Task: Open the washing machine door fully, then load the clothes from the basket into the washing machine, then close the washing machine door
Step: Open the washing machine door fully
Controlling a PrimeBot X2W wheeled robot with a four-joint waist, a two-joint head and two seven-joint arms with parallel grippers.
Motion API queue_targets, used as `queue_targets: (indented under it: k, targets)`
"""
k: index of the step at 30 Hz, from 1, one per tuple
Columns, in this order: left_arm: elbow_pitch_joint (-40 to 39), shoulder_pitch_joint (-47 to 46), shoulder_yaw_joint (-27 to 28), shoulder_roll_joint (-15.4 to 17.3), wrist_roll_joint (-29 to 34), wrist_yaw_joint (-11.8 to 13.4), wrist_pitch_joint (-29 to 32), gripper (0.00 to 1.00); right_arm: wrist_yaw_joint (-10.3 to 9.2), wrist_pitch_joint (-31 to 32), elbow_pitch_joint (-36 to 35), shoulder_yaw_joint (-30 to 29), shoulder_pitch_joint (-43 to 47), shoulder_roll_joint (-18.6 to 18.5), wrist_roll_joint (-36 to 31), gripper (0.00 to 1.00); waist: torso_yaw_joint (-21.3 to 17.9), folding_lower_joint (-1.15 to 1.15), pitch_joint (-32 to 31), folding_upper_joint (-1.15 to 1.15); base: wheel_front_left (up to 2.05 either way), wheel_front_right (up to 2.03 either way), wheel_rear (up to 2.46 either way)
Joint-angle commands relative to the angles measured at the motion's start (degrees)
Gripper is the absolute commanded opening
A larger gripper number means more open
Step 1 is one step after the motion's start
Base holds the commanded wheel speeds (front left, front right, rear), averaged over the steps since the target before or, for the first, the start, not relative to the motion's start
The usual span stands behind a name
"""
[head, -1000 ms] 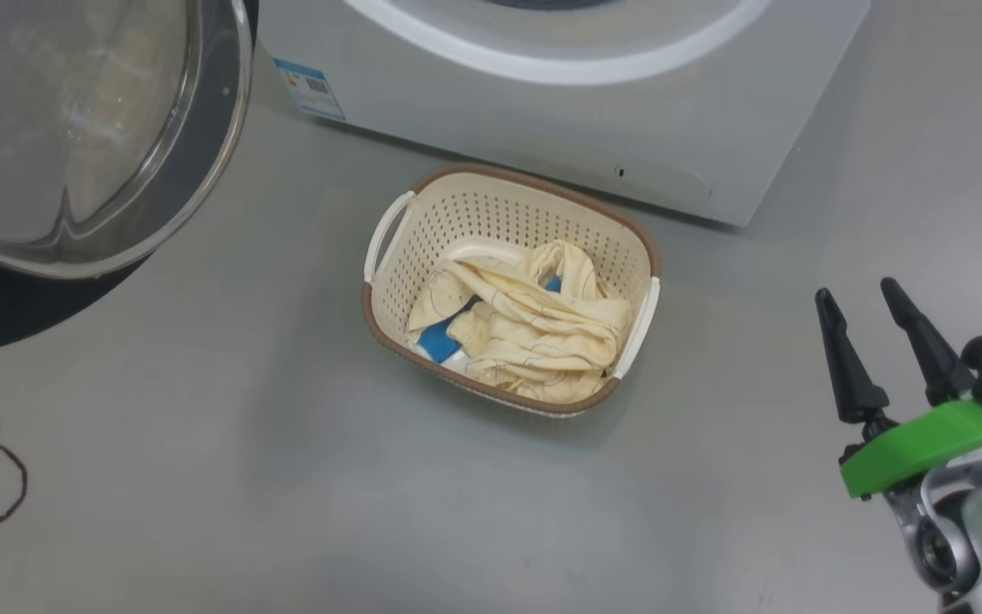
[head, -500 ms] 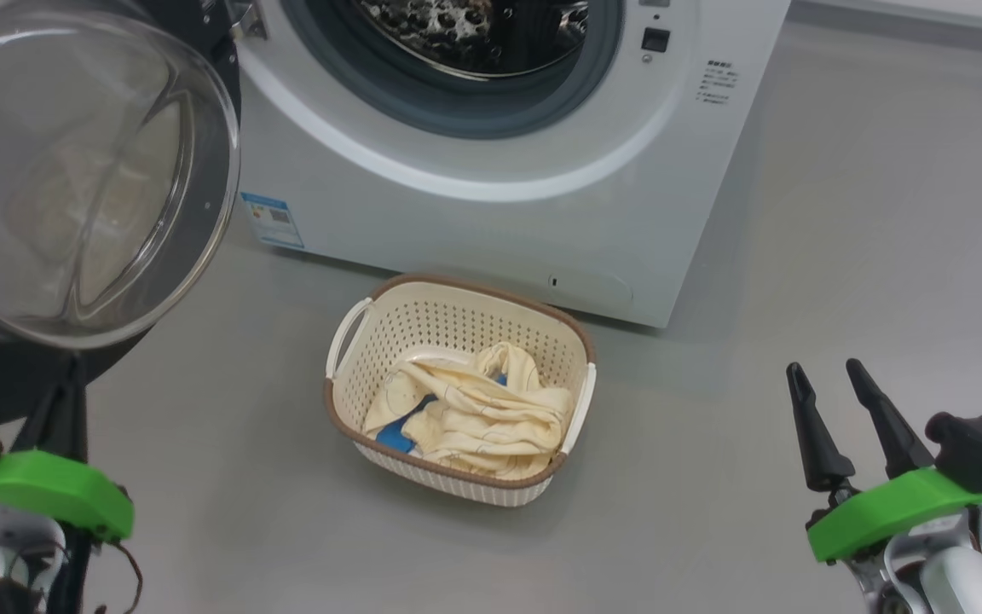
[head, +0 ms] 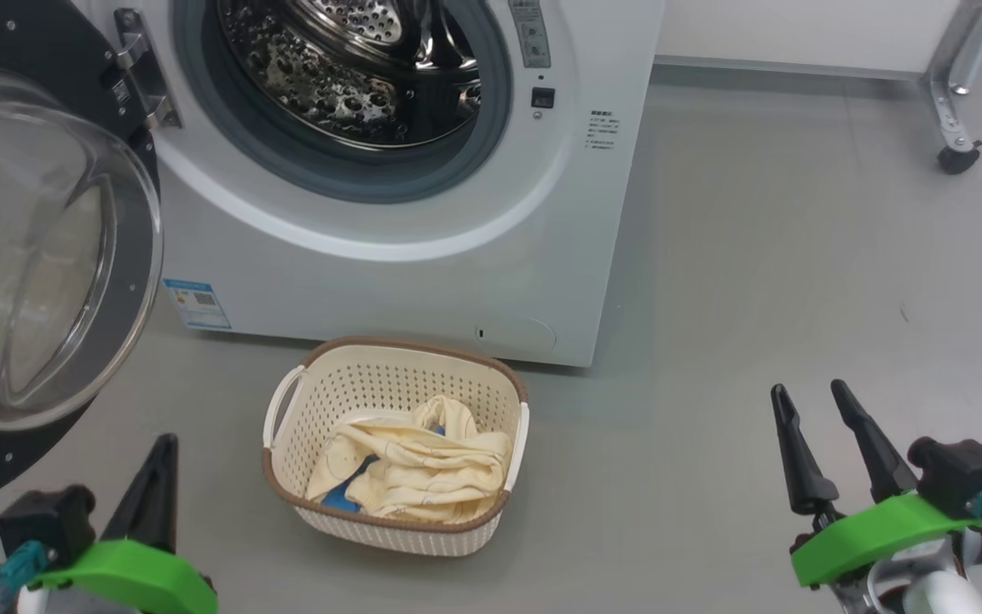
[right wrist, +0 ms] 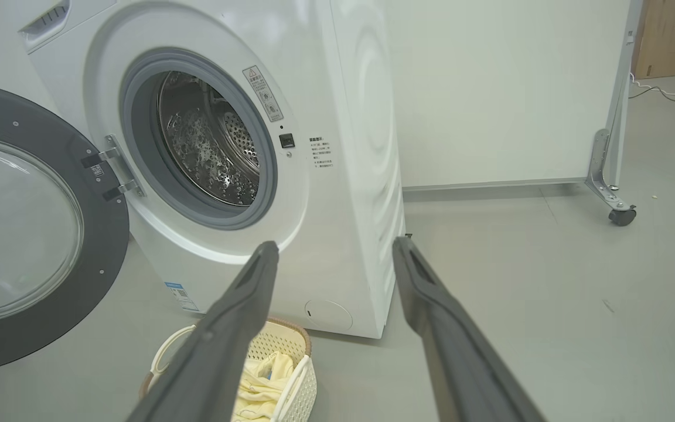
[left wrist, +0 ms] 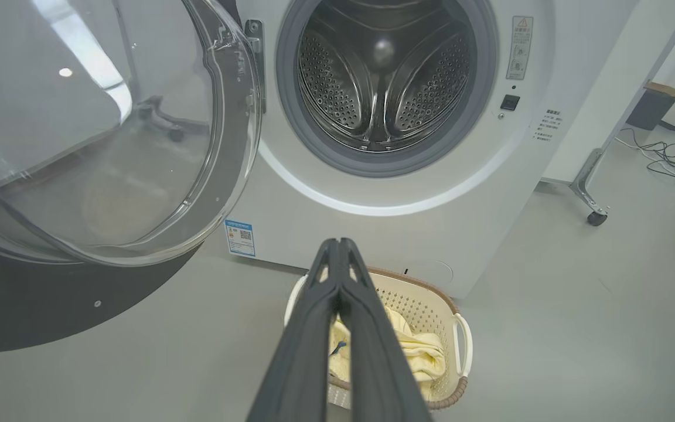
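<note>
Left gripper (head: 165, 450), at the lower left of the head view, fingers pressed together and holding nothing; right gripper (head: 807, 396), at the lower right, fingers spread apart and likewise empty; clothes (head: 423, 465), a cream-yellow heap with a blue patch, lie wholly inside the basket (head: 397, 344), which stands on the floor (head: 713, 298) just before the lower front of the washing machine (head: 423, 281); the basket sits between the two grippers, near the left one and well apart from the right one. From the left gripper the heap lies ahead and slightly to the right; in the left wrist view the closed fingers point straight over the basket, so this arm is judged both nearer and better aligned, though its fingers would have to part first; from the right gripper the heap lies ahead and far to the left, low beside its left finger in the right wrist view. Long axis of the basket appears to run handle to handle, roughly parallel to the machine's front; the heap stretches along that same line, bunched toward the right-hand handle (head: 523, 435). Washing machine door (head: 31, 256) stands swung wide on its left-side hinge, its glass bowl up the head view from the left gripper; drum (head: 346, 68) exposed, above and behind the basket; loading is judged the step in hand, not yet begun.
</note>
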Motion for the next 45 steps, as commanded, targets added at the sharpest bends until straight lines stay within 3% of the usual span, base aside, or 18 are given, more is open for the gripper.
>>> queue_targets:
  k: [1, 16, 18, 19, 45]
  targets:
    - [-2.3, -1.4, 2.3, 1.0, 0.3, 0.3, -0.8, 0.00, -0.02, -0.6, -2.3, 1.0, -1.3, -0.4, -0.7, 1.00, -1.2, 0.01, -0.7, 0.00, 0.00, 0.00, 0.00]
    - [-2.5, 1.4, -0.6, -1.7, 0.4, 0.1, -4.2, 0.02, -0.02, 0.1, -4.5, 0.7, -0.8, 0.4, -2.1, 1.00, -5.4, 0.01, -1.0, 0.00, 0.00, 0.00, 0.00]
    - [-2.5, 1.3, -0.8, -1.7, 0.7, 0.0, -5.0, 0.85, -0.02, 0.2, -4.6, 0.6, -0.7, 0.5, -2.3, 1.00, -5.5, 0.01, -0.9, 0.00, 0.00, 0.00, 0.00]
    - [-2.4, 1.3, -1.0, -1.8, 0.9, 0.1, -5.3, 1.00, -0.02, 0.2, -4.7, 0.6, -0.7, 0.5, -2.3, 1.00, -5.6, 0.01, -0.8, 0.00, 0.00, 0.00, 0.00]
    - [0.3, 1.1, -2.8, -2.8, 0.7, -0.6, -10.1, 1.00, -0.02, 0.1, -3.4, 0.4, -0.6, 0.8, -2.9, 1.00, -6.1, 0.01, -0.7, 0.00, 0.00, 0.00, 0.00]
